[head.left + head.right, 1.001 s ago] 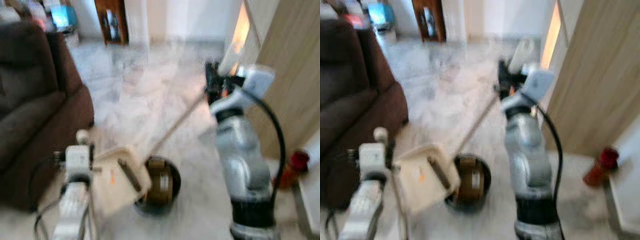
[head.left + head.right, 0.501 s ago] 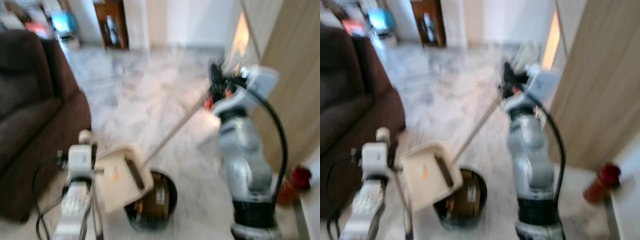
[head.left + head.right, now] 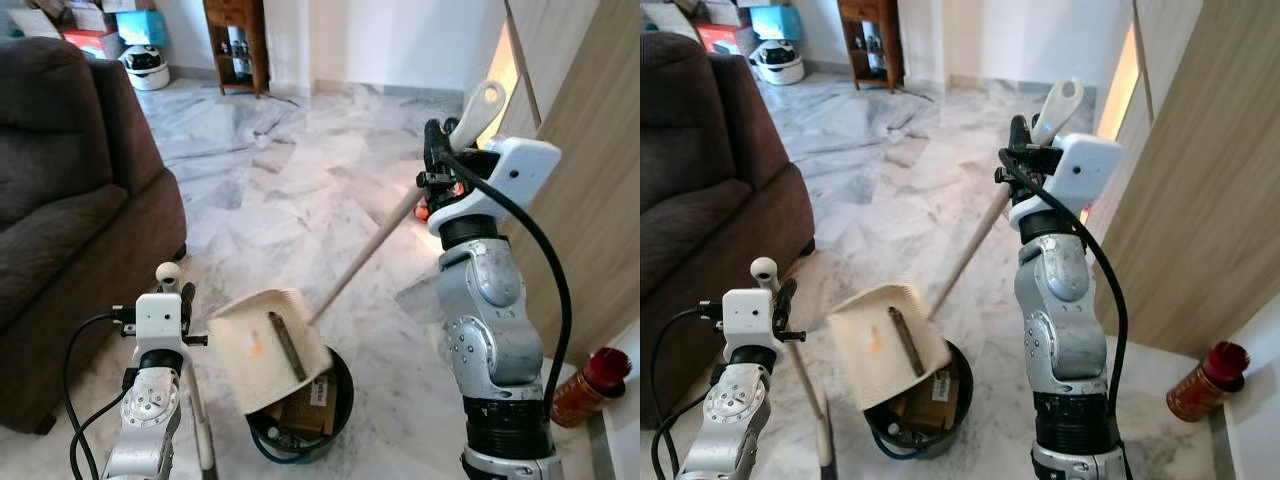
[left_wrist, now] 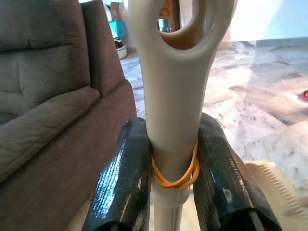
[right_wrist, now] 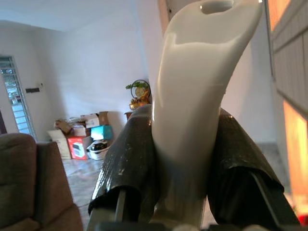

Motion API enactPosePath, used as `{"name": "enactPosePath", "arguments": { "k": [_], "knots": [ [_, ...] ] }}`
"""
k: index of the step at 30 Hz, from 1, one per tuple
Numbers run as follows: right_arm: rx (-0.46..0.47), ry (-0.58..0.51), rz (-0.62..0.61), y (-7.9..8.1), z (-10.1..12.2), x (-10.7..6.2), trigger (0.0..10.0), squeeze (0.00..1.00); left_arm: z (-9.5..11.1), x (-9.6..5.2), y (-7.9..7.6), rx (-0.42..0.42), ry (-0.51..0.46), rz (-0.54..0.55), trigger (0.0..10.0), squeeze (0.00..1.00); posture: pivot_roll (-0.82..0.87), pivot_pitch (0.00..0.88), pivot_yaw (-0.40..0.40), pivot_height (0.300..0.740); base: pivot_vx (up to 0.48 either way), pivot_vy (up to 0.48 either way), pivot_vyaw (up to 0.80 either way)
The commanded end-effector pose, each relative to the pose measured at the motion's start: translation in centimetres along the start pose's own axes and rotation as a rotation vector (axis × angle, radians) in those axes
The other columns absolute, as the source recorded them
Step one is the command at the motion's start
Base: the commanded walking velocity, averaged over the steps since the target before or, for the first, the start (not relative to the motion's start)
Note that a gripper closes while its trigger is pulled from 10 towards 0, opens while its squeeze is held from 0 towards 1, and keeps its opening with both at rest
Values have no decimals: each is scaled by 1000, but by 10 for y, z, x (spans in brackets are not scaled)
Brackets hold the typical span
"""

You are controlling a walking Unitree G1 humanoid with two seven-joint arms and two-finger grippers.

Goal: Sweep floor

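The robot is standing on a marble floor [image 3: 300,190] with a brown sofa [image 3: 70,190] on its left and a wooden door [image 3: 585,150] on its right. Its right gripper [image 3: 437,160] is raised high, its two black fingers [image 5: 130,163] clamping the pale grip at the top of a dustpan handle [image 3: 365,250]. The long pole is slanting down and leftward from there to the dustpan [image 3: 268,348], which is tilting over a black bin [image 3: 320,420] on the floor in front of the robot. The pan's mouth is hanging just above the bin's rim, and cardboard scraps are showing inside the bin.

The left gripper [image 3: 175,300] is staying low, close to the robot's left side, with its fingers [image 4: 125,183] closing on the pale grip of the broom handle [image 4: 175,96]; a yellow rubber band is circling that handle just between the fingers. The broom's shaft [image 3: 197,430] is running straight down beside the left arm, near the dustpan but apart from it.

A red canister [image 3: 590,385] is sitting on the floor at the far right, by the door's foot. A wooden stand [image 3: 240,45] and some boxes are lining the far wall.
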State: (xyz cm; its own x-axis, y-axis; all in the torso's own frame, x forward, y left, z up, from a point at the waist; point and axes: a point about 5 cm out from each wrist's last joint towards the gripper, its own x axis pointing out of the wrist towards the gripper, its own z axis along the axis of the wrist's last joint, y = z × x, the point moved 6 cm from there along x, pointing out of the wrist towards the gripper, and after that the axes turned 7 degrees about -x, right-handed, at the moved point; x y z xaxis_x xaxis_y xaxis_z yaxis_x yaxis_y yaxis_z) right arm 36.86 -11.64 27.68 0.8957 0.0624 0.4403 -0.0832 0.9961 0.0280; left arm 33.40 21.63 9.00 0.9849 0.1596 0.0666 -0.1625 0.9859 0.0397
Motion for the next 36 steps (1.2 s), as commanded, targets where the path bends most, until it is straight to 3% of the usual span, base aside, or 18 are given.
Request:
{"name": "enactPosePath", "arguments": {
  "k": [1, 8, 11, 16, 24, 36],
  "knots": [
    [8, -98, 17, 6, 22, 0, 10000, 0, 11, 2, -2, 3, -45, -15, 10000, 0, 154, 0, 35, 740, 0, 0, 0],
    [-45, -147, 79, 19, 25, -5, 10000, 0, 11, 2, -4, 6, -45, -24, 10000, 0, 149, 0, 35, 740, 0, 0, 0],
    [-65, -152, 129, 29, 23, -9, 10000, 0, 12, 2, -7, 25, -52, -39, 10000, 0, 149, 0, 35, 740, 0, 0, 0],
    [-165, -159, 292, 60, 10, -26, 10000, 0, 12, 2, -8, 22, -53, -37, 10000, 0, 149, 0, 33, 740, 0, 0, 0],
    [-219, -159, 397, 79, -3, -43, 10000, 0, 12, 2, -8, 22, -54, -35, 10000, 0, 150, 0, 32, 740, 0, 0, 0],
    [-218, -266, 516, 108, 12, -60, 10000, 0, 13, 3, -8, 22, -57, -35, 10000, 0, 152, 0, 30, 740, 0, 0, 0]
  ]
}}
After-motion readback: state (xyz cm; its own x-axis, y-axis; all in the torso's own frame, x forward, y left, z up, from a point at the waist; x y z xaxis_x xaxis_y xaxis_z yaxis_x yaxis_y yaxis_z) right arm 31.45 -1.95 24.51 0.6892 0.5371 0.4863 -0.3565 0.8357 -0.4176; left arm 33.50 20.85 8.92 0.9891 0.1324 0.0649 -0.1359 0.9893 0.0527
